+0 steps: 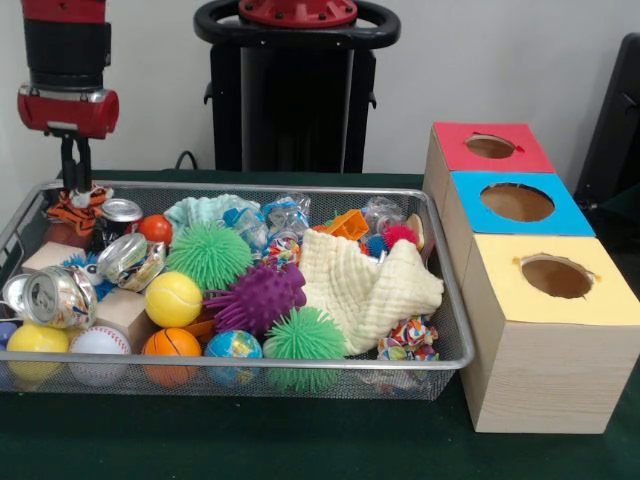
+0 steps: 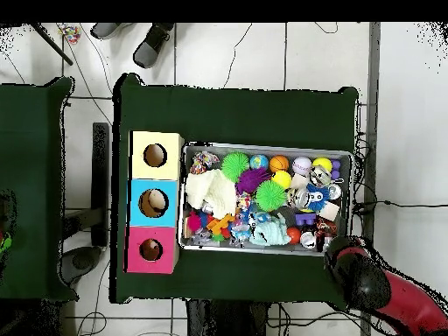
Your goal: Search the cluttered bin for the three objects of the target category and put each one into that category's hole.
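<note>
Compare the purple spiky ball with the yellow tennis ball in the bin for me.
The purple spiky ball is covered in soft spikes; the yellow tennis ball is smooth with a curved seam. The purple one looks wider and sits beside the cream cloth; the yellow one lies farther from it. Both rest in the bin.

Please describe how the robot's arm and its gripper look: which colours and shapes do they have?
In the front view the arm is a thick cylinder in red and black bands, ending in a rounded red collar. Below it hangs the gripper, a narrow dark part. In the overhead view the arm is a rounded red and black link. No markings are visible.
</note>
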Controlling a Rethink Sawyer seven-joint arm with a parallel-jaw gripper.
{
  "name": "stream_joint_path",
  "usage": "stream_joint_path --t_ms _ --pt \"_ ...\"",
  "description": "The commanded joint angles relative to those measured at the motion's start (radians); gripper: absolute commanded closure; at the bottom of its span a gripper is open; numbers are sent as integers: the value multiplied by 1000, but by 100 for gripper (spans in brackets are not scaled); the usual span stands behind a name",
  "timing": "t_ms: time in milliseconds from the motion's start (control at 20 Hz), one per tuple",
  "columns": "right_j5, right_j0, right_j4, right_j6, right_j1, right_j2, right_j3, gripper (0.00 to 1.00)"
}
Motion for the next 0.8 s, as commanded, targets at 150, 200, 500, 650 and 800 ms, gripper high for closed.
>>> stream_joint_path --t_ms 150,200,500,650,800 --pt "52 -23 62 126 -131 124 132 100" --pt "52 -28 65 126 -140 129 142 100" --pt "35 -22 63 141 -192 115 205 100" --pt "35 35 61 162 -230 59 220 100" --pt "19 88 58 185 -247 25 234 100"
